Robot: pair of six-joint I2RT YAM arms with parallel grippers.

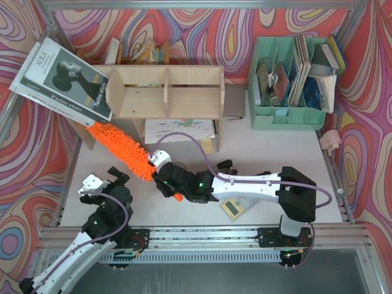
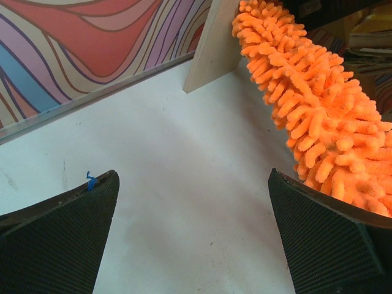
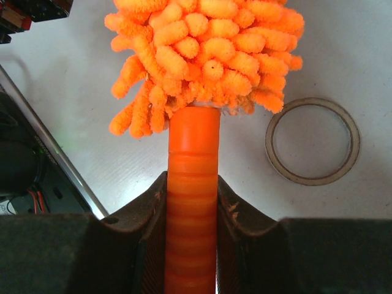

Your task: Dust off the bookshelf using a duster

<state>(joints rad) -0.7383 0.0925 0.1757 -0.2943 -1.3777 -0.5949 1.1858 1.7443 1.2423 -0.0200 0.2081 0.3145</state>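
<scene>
Right gripper (image 3: 191,187) clamps the duster (image 1: 122,149) handle, centre-left of top view; tip at bookshelf (image 1: 168,92) left end. Left gripper (image 2: 193,184) open, empty. Risk: a hard sweep knocks the leaning book (image 1: 64,79) off.

Bookshelf (image 1: 196,101): pale bare plywood, rounded side panels, central divider, standing at upper centre of frame.
Duster (image 1: 121,149): bright orange, shaggy head slanting up-left from centre frame, tip beside the shelf's left panel.
</scene>
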